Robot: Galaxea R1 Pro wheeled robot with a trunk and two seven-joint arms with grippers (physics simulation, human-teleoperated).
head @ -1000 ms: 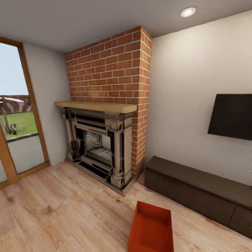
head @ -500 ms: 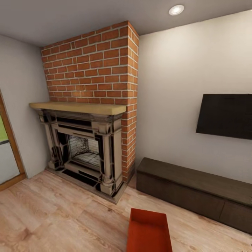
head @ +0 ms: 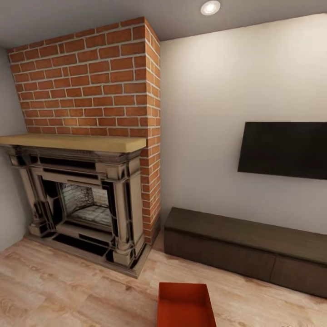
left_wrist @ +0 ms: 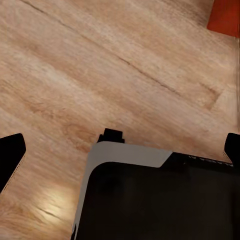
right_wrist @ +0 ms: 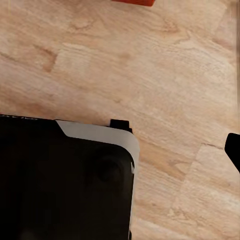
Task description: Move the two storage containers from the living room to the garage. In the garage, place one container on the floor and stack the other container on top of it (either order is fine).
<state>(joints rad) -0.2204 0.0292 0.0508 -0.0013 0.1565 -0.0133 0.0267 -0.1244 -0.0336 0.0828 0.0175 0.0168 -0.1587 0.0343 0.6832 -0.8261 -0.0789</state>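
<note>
One red-orange storage container (head: 185, 305) lies on the light wood floor (head: 68, 295) of the living room, at the bottom middle of the head view, in front of the fireplace and the low cabinet. A corner of it (left_wrist: 226, 17) shows in the left wrist view, and a thin strip of its edge (right_wrist: 134, 2) in the right wrist view. My left gripper (left_wrist: 120, 150) hangs open over the floor, its dark fingertips (left_wrist: 10, 155) far apart and empty. On my right gripper (right_wrist: 120, 150) one fingertip (right_wrist: 234, 147) shows at the picture's edge, spread wide with nothing held.
A brick fireplace (head: 86, 200) with a wooden mantel stands at the left. A long dark low cabinet (head: 245, 250) runs along the white wall under a black screen (head: 284, 150). My black and white base (left_wrist: 160, 200) shows below both wrists.
The head camera has swung to the right: the glass door has slid out of the picture and the fireplace has shifted left. The container has shifted a little left and lower at the bottom.
</note>
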